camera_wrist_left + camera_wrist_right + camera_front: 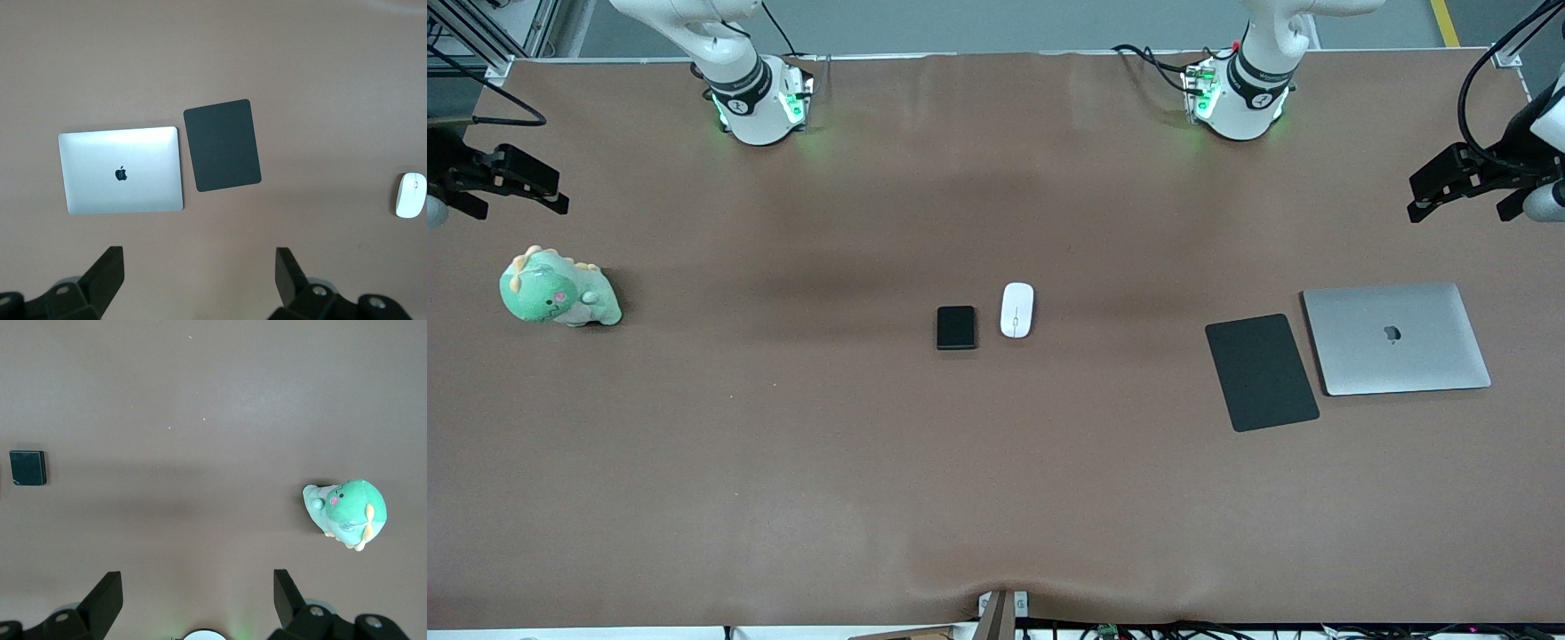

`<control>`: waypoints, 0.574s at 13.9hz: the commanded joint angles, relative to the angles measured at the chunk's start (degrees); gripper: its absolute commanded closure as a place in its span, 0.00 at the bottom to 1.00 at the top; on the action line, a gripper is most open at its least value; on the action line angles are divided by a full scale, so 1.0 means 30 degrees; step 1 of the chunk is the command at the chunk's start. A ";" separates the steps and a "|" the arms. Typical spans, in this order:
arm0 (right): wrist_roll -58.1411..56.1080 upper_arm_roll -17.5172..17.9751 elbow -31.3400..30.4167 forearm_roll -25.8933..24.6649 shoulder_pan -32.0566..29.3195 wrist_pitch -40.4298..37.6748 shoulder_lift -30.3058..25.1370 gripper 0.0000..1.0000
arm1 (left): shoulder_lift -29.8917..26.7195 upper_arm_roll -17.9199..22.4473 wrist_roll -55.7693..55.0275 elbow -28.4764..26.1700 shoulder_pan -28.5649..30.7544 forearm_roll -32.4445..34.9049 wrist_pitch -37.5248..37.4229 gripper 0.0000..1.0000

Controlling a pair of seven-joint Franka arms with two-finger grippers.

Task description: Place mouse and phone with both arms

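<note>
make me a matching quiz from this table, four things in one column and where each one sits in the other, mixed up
Things:
1. mouse
2. phone
3. laptop
4. plush dinosaur

Places:
A. at the right arm's end of the table, on its own
B. mid-table, beside the phone on the side toward the left arm's end
C. at the left arm's end, beside the black mouse pad
D. mid-table, beside the mouse on the side toward the right arm's end

Pairs: 1-B, 2-D, 3-C, 4-A
</note>
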 commanded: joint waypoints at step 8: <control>-0.0206 0.0232 0.0165 -0.0349 -0.0121 -0.0058 -0.0012 0.00 | 0.0389 -0.0710 -0.0744 0.0045 -0.0153 0.0089 -0.0442 0.00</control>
